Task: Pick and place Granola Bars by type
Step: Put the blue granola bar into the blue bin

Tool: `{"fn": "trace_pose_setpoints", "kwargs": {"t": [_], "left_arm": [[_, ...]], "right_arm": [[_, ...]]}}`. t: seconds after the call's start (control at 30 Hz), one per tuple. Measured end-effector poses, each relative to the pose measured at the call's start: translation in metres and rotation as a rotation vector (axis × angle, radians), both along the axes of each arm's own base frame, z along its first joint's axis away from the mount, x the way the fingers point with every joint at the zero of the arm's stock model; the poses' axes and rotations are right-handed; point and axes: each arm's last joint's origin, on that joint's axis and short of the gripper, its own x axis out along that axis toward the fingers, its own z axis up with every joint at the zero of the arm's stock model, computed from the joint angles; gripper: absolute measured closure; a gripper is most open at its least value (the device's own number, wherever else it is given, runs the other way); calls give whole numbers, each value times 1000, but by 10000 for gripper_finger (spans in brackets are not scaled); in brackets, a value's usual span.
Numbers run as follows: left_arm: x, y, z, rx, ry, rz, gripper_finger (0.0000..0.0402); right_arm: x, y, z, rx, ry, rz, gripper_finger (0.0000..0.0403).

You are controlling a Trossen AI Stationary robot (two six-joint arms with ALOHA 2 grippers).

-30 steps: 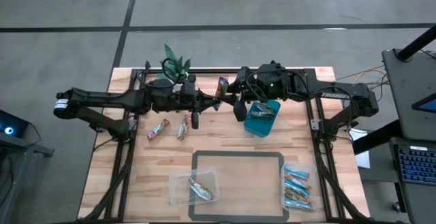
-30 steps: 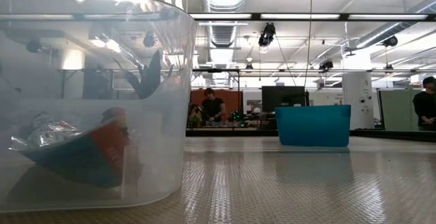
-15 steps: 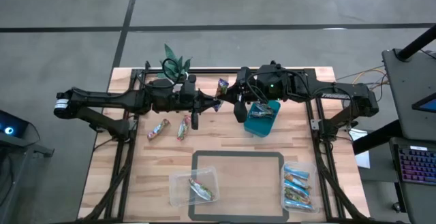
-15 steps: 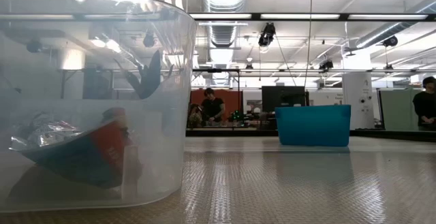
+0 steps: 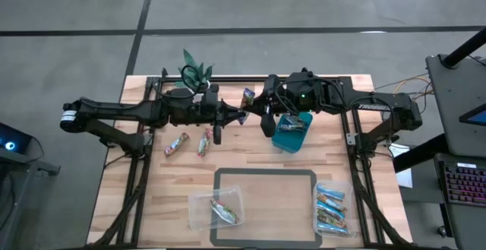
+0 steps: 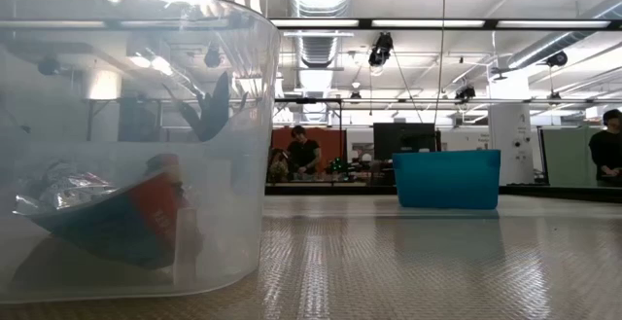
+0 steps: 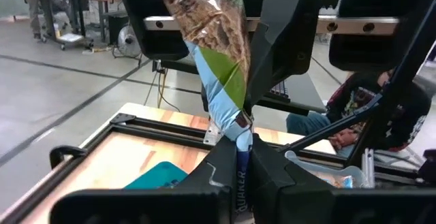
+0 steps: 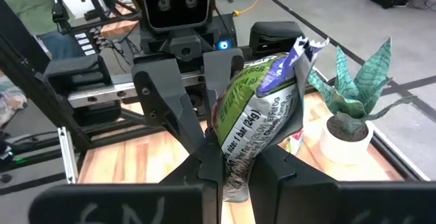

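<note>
One granola bar [image 5: 247, 96] in a purple, green and blue wrapper hangs high over the middle of the table, between my two arms. My left gripper [image 5: 240, 116] reaches in level from the left and is shut on it. My right gripper [image 5: 258, 107] reaches in from the right and is shut on it too. Two multicoloured bars [image 5: 176, 143] [image 5: 204, 141] lie flat on the wood at the left. A clear tub [image 5: 218, 208] holds one multicoloured bar and another clear tub [image 5: 332, 210] holds blue bars. Neither gripper shows in the low view. My left gripper pinches the bar's blue lower end [image 7: 238, 139] between its two fingers, coming level from the table's left. The bar stands up out of the fingers, purple end topmost, clear of the table. My right gripper pinches the bar's lower part, at the printed text [image 8: 235, 157], between its two fingers, coming from the table's right and slanting slightly down. The crimped purple end [image 8: 303, 50] sticks up free.
A teal bin [image 5: 292, 131] stands just under my right gripper. A potted plant [image 5: 196, 71] is at the far edge. A taped rectangle [image 5: 266, 204] marks the near middle, between the tubs. In the low view the near tub [image 6: 243, 164] fills the left side.
</note>
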Motion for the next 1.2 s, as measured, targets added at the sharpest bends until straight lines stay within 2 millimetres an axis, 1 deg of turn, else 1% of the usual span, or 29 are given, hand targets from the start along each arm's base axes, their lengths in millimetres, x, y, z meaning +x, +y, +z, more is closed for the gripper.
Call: {"fn": "trace_pose_setpoints", "kwargs": {"t": [0.07, 0.17, 0.33, 0.4, 0.47, 0.57, 0.7, 0.87, 1.0, 1.07, 1.2], "left_arm": [[0, 0, 0, -26, -2, 1, 385], [-1, 0, 0, -32, 1, -3, 357], [-8, -1, 10, -30, -50, -12, 301], [-12, -1, 12, -35, -57, -13, 284], [-14, -1, 14, -42, -61, -13, 272], [-18, -1, 16, -28, -66, -13, 265], [-20, -1, 15, -23, -46, -12, 264], [-20, -1, 11, -38, -7, -30, 264], [-20, -2, 8, -43, 21, -32, 264], [-20, -2, 7, -43, 24, -32, 264], [-20, -1, 5, -44, 46, -31, 264]], "right_arm": [[-1, 0, 0, -12, 5, 4, 372], [-5, 0, -1, -16, 40, 1, 372], [-18, -3, -8, -62, 179, -59, 375], [-22, -3, -13, -66, 244, -65, 376], [-29, -3, -14, -66, 286, -61, 376], [-40, -2, -15, -83, 355, -47, 376], [-49, -4, -24, -107, 491, -32, 377], [-59, -12, -38, -166, 686, 13, 377], [-62, -17, -49, -193, 820, 49, 377], [-62, -17, -52, -213, 857, 65, 377], [-54, -16, -62, -286, 926, 81, 377]]}}
